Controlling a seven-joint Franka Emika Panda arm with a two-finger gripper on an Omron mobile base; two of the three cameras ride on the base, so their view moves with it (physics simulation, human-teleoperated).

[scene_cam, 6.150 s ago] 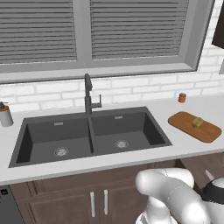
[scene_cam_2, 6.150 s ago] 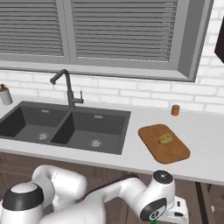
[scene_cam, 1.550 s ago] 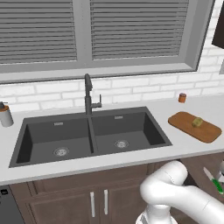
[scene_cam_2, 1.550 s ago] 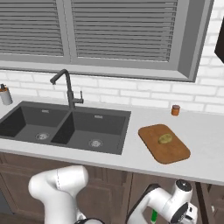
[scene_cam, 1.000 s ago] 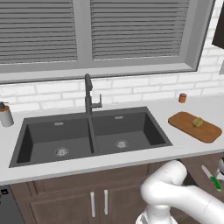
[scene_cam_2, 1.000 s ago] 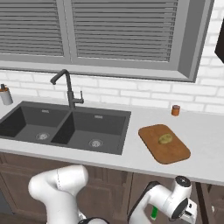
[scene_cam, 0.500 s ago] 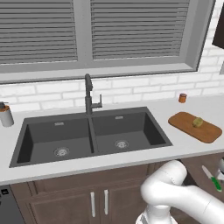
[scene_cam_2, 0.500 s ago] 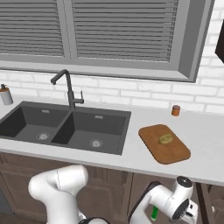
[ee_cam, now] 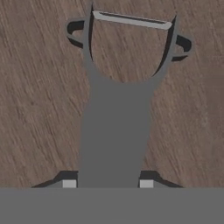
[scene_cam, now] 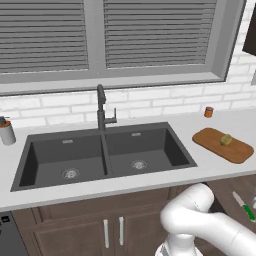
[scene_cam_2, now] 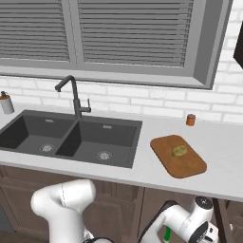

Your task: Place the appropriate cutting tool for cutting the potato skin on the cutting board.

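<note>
In the hand view a grey Y-shaped peeler (ee_cam: 116, 127) lies on a brown wood-grain surface, blade end away from me. My gripper (ee_cam: 107, 183) is low over its handle, with one fingertip (ee_cam: 69, 183) pressed against each side, so it is shut on the peeler. On the counter to the right of the sink lies the cutting board (scene_cam: 210, 137) (scene_cam_2: 166, 159). The small yellowish-green potato (scene_cam: 226, 139) (scene_cam_2: 179, 151) rests on it. My arm (scene_cam_2: 199, 223) bends down below the counter edge, under the board.
A dark double sink (scene_cam: 105, 155) with a black faucet (scene_cam: 101, 107) takes up the middle of the counter. A small orange-brown jar (scene_cam: 209, 112) stands behind the board and a soap dispenser (scene_cam: 6, 131) at the far left. A green-handled knife (scene_cam: 244, 206) lies low on the right, below the counter.
Since the oldest frames my arm has swung down and to the right, below the counter. Over the last second it stays almost still.
</note>
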